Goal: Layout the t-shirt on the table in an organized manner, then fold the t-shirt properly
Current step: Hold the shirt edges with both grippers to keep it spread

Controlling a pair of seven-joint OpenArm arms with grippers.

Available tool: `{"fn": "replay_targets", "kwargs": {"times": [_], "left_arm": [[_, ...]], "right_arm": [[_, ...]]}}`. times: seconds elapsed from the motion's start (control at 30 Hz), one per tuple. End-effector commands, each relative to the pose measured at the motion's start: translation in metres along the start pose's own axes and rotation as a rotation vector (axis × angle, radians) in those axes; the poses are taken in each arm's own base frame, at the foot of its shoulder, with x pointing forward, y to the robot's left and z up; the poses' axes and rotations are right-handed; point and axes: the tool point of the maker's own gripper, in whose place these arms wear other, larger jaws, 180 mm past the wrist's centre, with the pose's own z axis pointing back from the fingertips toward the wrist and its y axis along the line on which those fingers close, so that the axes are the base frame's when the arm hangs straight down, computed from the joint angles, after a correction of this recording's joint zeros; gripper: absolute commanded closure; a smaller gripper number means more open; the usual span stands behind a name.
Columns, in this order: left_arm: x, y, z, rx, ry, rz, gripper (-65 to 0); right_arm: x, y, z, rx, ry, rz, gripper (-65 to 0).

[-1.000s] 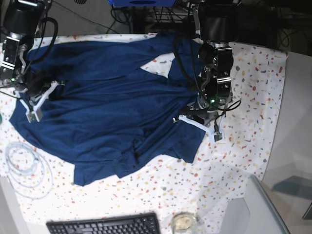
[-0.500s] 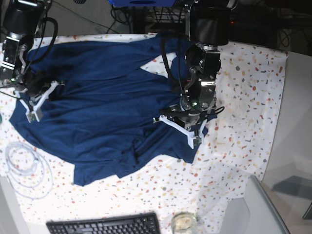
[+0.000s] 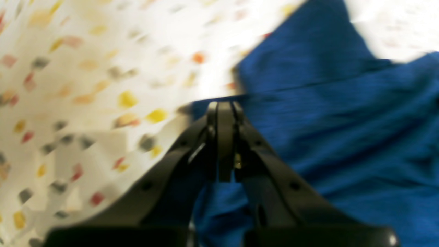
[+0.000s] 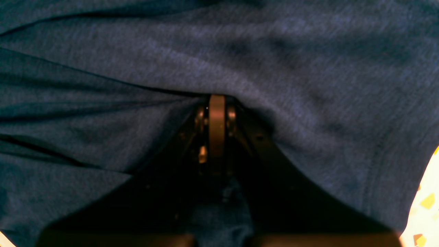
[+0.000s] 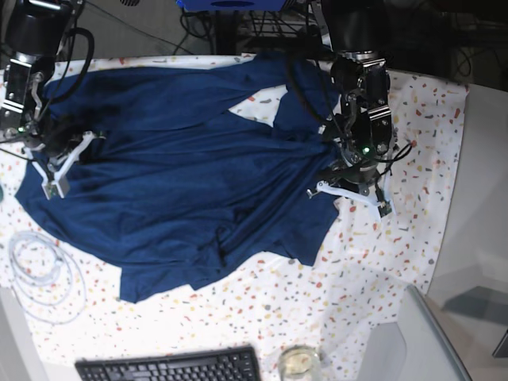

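The dark navy t-shirt lies spread and creased over the speckled table. It has a loose flap at its lower right. My left gripper is at the shirt's right edge. In the left wrist view the left gripper is shut on the hem of the t-shirt, with the table beside it. My right gripper rests on the shirt's left part. In the right wrist view the right gripper is shut, and folds of the t-shirt run into its tips.
A coiled white cable lies at the front left of the cloth. A black keyboard and a glass stand at the near edge. A bare grey surface borders the cloth on the right.
My left gripper swung in over the shirt, then back out to the shirt's right edge. The right gripper has stayed where it was.
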Motion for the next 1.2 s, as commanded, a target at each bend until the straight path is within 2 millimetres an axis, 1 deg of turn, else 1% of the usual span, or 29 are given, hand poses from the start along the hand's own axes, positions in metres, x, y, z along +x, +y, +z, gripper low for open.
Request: {"fn": "replay_targets", "kwargs": {"times": [0.0, 0.1, 0.2, 0.23, 0.37, 0.57, 0.63, 0.67, 0.73, 0.8, 0.87, 1.0, 1.17], "left_arm": [[0.018, -0.009, -0.002, -0.021, -0.043, -0.004, 0.0], [0.003, -0.008, -0.009, -0.015, 0.003, -0.006, 0.0], [0.001, -0.011, -0.013, -0.018, 0.016, -0.008, 0.0], [0.0, -0.014, -0.013, -0.025, 0.017, -0.017, 0.0], [-0.005, -0.038, -0.01, -0.076, 0.022, -0.073, 0.0], [-0.01, -0.061, -0.007, -0.126, 0.03, -0.118, 0.0], [-0.014, -0.065, -0.006, -0.135, 0.036, -0.131, 0.0], [-0.013, -0.066, -0.006, -0.137, 0.031, -0.131, 0.0], [-0.011, -0.063, -0.005, -0.132, 0.028, -0.124, 0.0], [-0.015, -0.057, -0.003, -0.122, 0.029, -0.128, 0.0], [-0.008, -0.042, 0.001, -0.103, 0.004, -0.135, 0.0], [0.006, -0.014, 0.012, -0.054, -0.045, -0.094, 0.0], [0.019, 0.015, 0.013, 0.007, -0.074, -0.054, 0.0]], "right_arm": [[-0.007, -0.003, 0.0, -0.008, 0.039, 0.015, 0.0], [-0.007, -0.003, 0.0, -0.008, 0.039, 0.015, 0.0], [-0.012, -0.002, 0.001, -0.008, 0.048, 0.013, 0.0], [-0.013, -0.002, 0.001, -0.008, 0.05, 0.013, 0.0], [-0.014, -0.002, 0.001, -0.007, 0.051, 0.013, 0.0], [-0.014, -0.002, 0.001, -0.007, 0.051, 0.013, 0.0], [-0.014, -0.002, 0.001, -0.007, 0.051, 0.013, 0.0], [-0.013, -0.002, 0.001, -0.008, 0.05, 0.013, 0.0], [-0.013, -0.002, 0.001, -0.008, 0.05, 0.013, 0.0], [-0.013, -0.002, 0.001, -0.008, 0.05, 0.013, 0.0], [-0.013, -0.002, 0.001, -0.008, 0.05, 0.013, 0.0], [-0.013, -0.002, 0.001, -0.008, 0.05, 0.013, 0.0], [-0.013, -0.003, 0.001, -0.009, 0.05, 0.014, 0.0]]}}
